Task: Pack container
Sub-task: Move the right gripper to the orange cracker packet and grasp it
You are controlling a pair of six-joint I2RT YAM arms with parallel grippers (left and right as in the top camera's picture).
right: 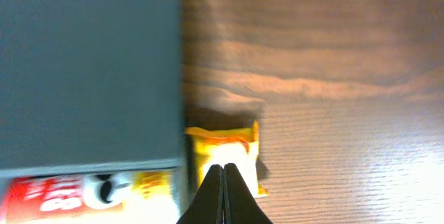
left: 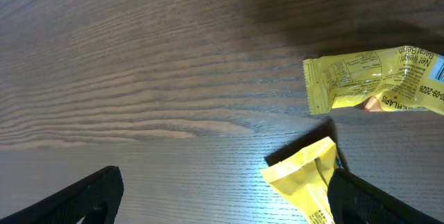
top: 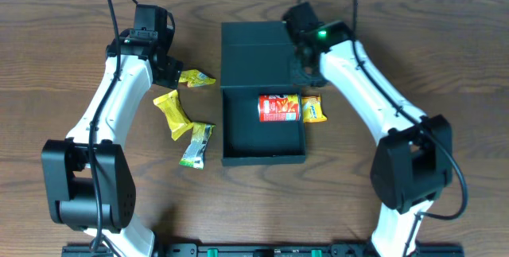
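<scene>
The dark teal container (top: pixel 263 159) stands open in the middle, its flap lid (top: pixel 256 50) folded back; the lid also shows in the right wrist view (right: pixel 90 64). A red chip can (top: pixel 278 107) lies inside. An orange-yellow packet (top: pixel 313 108) lies just outside the box's right wall. My right gripper (top: pixel 306 68) is shut and empty, its tips (right: pixel 223 172) over that packet (right: pixel 239 141). My left gripper (top: pixel 171 74) is open (left: pixel 222 196) over bare wood, with a yellow packet (left: pixel 305 182) at its right finger and another (left: pixel 374 82) beyond.
Left of the box lie a small yellow packet (top: pixel 196 79), a larger yellow packet (top: pixel 172 114) and a green-white packet (top: pixel 197 144). The chip can shows at the lower left of the right wrist view (right: pixel 69 193). The table is brown wood.
</scene>
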